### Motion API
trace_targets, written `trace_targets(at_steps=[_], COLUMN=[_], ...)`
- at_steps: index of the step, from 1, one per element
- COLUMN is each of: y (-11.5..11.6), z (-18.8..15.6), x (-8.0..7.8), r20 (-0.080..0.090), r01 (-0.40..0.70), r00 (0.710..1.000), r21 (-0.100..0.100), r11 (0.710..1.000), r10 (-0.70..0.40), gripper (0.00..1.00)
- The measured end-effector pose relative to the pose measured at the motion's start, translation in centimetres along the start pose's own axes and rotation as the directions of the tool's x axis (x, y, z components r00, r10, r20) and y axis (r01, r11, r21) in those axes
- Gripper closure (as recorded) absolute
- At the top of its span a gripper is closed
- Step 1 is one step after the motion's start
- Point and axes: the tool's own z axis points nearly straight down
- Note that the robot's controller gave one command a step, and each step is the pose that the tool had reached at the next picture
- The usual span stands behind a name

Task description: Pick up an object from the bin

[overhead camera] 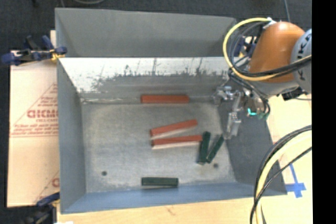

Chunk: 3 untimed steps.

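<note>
While the grey metal bin (71,128) lies open under the camera, the orange-capped robot arm (275,55) hangs its claw (231,129) close to the wall it reached in over. Whether the claw is spread or pressed together cannot be told. Three red-brown bars lie off to the claw's far side: an upper bar (164,98) by the back wall, and a slanted bar (174,128) just above a pale-edged bar (177,140), about level with the claw. Nearest, just beside and below the claw, two dark green blocks (209,148) lie touching. A lone green block (159,182) lies well apart, by the front wall.
</note>
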Motion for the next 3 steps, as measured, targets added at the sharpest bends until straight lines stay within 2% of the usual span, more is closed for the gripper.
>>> trace_targets(at_steps=[1,2,3], y=[7.5,7.2,7.9], z=[6.2,6.0,-7.8], x=[0.7,0.5,-0.8], r20=[0.005,0.009,0.016], r01=[0.123,0.122,0.244], r00=[0.992,0.993,0.970], r21=[-0.001,0.002,0.005], r11=[0.992,0.993,0.970], r10=[-0.123,-0.122,-0.244], gripper=[0.00,1.00,1.00])
